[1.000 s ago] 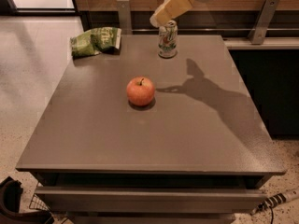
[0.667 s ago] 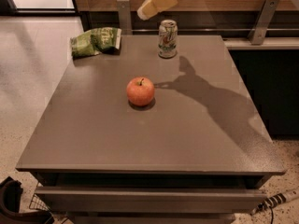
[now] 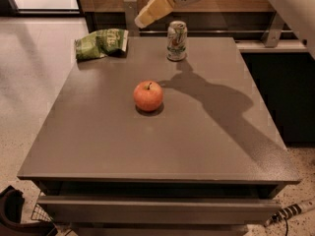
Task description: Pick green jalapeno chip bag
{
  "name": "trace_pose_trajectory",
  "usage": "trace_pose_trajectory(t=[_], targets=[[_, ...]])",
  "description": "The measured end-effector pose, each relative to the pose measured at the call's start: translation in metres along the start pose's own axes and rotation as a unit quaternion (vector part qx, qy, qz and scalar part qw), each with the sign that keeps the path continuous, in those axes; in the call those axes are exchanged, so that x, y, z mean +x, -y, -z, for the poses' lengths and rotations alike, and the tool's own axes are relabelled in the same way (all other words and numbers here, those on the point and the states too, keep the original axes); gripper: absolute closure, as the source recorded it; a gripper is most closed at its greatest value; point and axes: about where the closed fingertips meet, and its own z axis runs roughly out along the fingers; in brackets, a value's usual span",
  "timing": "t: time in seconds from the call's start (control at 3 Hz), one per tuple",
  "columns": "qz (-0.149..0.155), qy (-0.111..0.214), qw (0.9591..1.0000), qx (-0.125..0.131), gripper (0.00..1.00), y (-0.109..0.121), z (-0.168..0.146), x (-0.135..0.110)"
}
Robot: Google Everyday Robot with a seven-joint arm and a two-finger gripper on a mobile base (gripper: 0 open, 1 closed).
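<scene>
At the top of the frame, the gripper (image 3: 141, 19) has slid left from above the drink can (image 3: 176, 41) and now hangs between it and the green jalapeno chip bag (image 3: 101, 43); it is fully open. The bag lies unmoved at the table's (image 3: 197, 146) upper-left corner, and the apple (image 3: 148, 96) stays mid-table.

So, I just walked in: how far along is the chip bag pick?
Nothing is done yet: the bag lies untouched at the table's far left corner. Under way: the hand hangs in the air between bag and can, with nothing in it. Left: reach the bag, grip it, lift it.
</scene>
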Motion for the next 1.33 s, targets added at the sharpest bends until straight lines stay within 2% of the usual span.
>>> trace_pose_trajectory(t=[0.33,0.67,1.0,1.33], targets=[[-0.011,-0.014,0.9988,-0.045,0.00,-0.021,-0.072,0.010],[-0.028,-0.007,0.9973,-0.067,0.00,-0.036,-0.121,0.016],[-0.057,0.035,0.9944,-0.083,0.00,-0.060,-0.167,0.015],[-0.079,0.084,0.9899,-0.082,0.00,-0.079,-0.197,0.000]])
